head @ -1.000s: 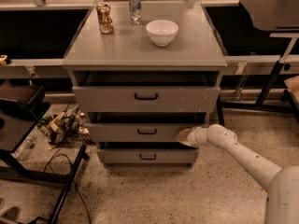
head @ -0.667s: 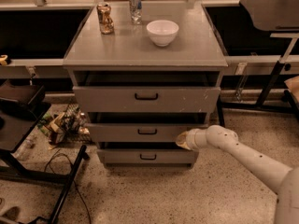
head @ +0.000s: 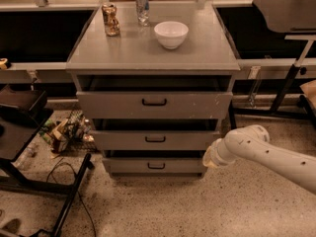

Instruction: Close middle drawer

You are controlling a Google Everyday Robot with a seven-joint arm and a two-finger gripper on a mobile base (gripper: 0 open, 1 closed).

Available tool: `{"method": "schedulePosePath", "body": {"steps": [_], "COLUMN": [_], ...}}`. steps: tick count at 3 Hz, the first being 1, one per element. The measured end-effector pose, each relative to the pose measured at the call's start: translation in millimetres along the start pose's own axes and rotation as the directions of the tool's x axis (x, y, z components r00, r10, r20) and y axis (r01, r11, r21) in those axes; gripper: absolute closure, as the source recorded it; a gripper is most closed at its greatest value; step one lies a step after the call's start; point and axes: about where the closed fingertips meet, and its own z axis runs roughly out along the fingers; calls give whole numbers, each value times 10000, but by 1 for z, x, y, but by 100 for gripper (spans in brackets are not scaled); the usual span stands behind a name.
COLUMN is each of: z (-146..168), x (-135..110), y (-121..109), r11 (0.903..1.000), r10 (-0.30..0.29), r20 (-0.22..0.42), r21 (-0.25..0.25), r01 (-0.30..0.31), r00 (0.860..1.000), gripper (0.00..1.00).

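The pale gripper [head: 211, 158] is drifting toward 4 o'clock, off the wide grey metal middle drawer's [head: 123, 140] right end; whether it is clenched or released cannot be told.

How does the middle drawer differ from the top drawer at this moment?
The top grey metal drawer has a taller front with white chip marks, while the middle grey metal drawer has a lower, plain front. The top drawer's front is also wider than the middle drawer's. Both stand partly open, with a dark gap above each front. The pale gripper is at the lower right corner of the middle drawer's front.
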Motion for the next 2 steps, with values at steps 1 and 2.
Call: {"method": "schedulePosePath", "body": {"steps": [1, 2], "z": [-62, -140], "x": [-5, -3], "y": [63, 102], "r11": [9905, 9804], "r10": [84, 741], "r20": [-1699, -3211], "r21": [-1339, -1500], "r01": [-315, -1279], "r00": [9854, 9441], "gripper": [100, 100]}}
